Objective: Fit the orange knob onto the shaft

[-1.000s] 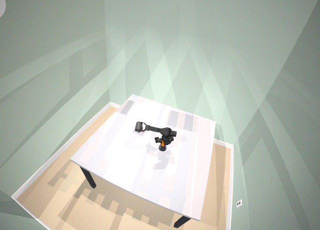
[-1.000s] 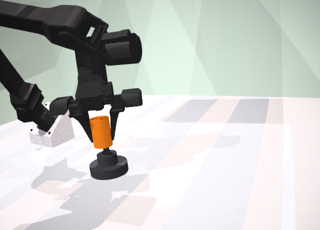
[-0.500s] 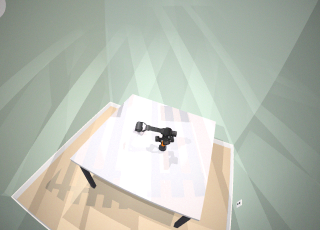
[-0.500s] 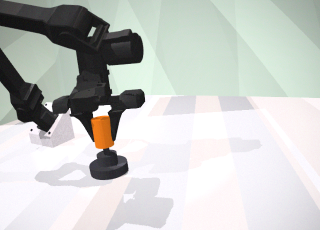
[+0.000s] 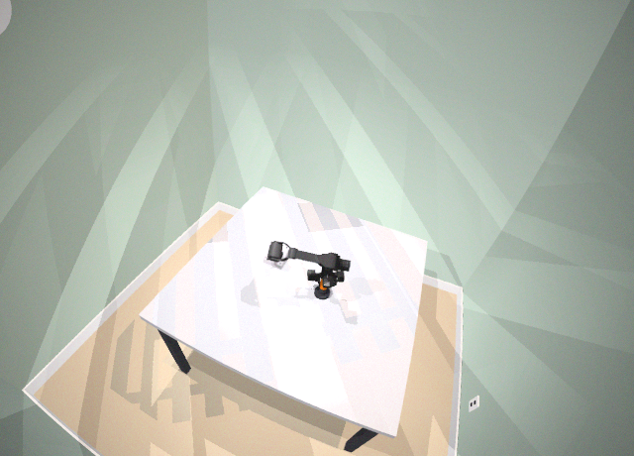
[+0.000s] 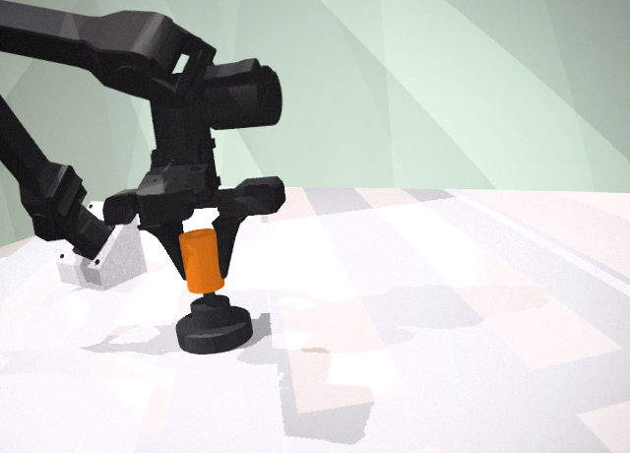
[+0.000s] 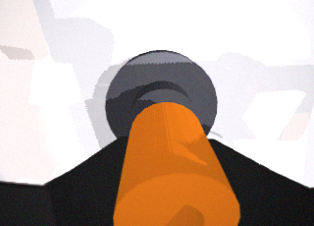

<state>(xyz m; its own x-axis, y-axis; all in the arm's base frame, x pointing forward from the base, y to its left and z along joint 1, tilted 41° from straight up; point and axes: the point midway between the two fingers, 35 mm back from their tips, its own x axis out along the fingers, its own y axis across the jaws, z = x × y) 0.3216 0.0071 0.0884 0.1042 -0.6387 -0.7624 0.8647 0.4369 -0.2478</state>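
The orange knob point(image 5: 321, 284) point(image 6: 202, 262) point(image 7: 169, 147) is held between the fingers of my gripper point(image 6: 205, 276), which is shut on it. The knob tilts slightly in the exterior view. Its lower end is at the top of the dark shaft point(image 6: 209, 296), and a short piece of shaft shows between the knob and the pedestal's raised middle. The round dark pedestal point(image 5: 322, 292) point(image 6: 215, 332) point(image 7: 162, 71) stands on the table below. The shaft's flat side and the knob's lower opening are hidden.
The arm's pale base block point(image 6: 122, 257) stands behind and left of the pedestal in the exterior view. The white table point(image 5: 246, 338) carries broad streaks of light and shadow. The arm reaches over from the left.
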